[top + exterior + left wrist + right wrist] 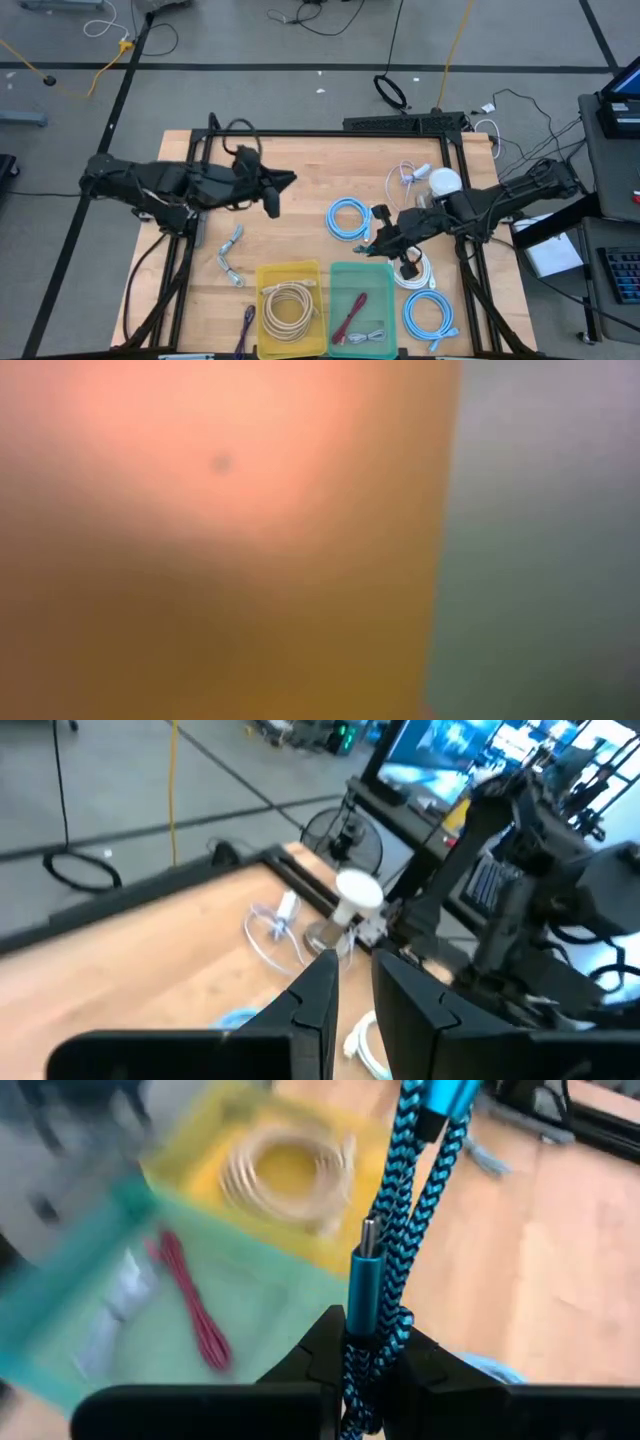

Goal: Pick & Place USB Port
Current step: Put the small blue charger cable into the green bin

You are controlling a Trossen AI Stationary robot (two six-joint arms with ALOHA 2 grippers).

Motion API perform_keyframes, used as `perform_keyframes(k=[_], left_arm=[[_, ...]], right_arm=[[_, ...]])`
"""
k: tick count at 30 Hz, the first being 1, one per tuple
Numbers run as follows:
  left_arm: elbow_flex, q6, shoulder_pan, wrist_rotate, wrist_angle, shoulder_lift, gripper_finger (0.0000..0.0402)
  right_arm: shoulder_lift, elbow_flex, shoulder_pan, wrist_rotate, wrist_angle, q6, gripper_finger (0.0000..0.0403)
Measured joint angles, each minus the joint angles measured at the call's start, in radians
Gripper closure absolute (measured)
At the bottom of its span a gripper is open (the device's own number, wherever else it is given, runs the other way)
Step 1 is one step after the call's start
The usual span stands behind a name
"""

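Note:
My right gripper (382, 243) hovers over the far edge of the teal bin (338, 272) and is shut on a blue-and-black braided USB cable (392, 1210). The cable's blue metal plug (363, 1285) stands just past the fingers. In the right wrist view, the teal bin (270, 1295) holds a red cable (195, 1315), and the yellow bin (225, 1175) holds a cream coil (285, 1165). My left gripper (275, 195) is raised over the table's far left part, open by a narrow gap (352, 995), holding nothing. My right gripper pinches the braided cable between its two fingers, on a doubled-up bundle of strands just behind the plug (375, 1345). The plug points out past the fingertips. The strands run on beyond the fingers, out of the wrist picture, and the cable is lifted clear above the bins.
Two blue cable coils (348, 218) (432, 315) and a white cable (418, 272) lie on the table's right half. White items (440, 182) sit near the far right corner. A grey cable (230, 255) and a purple one (247, 325) lie at the left. The low view is blocked.

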Motion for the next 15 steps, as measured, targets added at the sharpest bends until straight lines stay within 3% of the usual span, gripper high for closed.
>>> perform_keyframes(k=[5,15], left_arm=[[0.000,-0.119,-0.037,-0.011,0.000,0.069,0.0337],[-0.001,-0.383,-0.129,-0.175,0.048,0.216,0.0337]], right_arm=[[0.039,0.000,0.061,0.106,-0.150,-0.210,0.0380],[0.233,0.011,0.315,0.143,-0.186,-0.422,0.0380]])
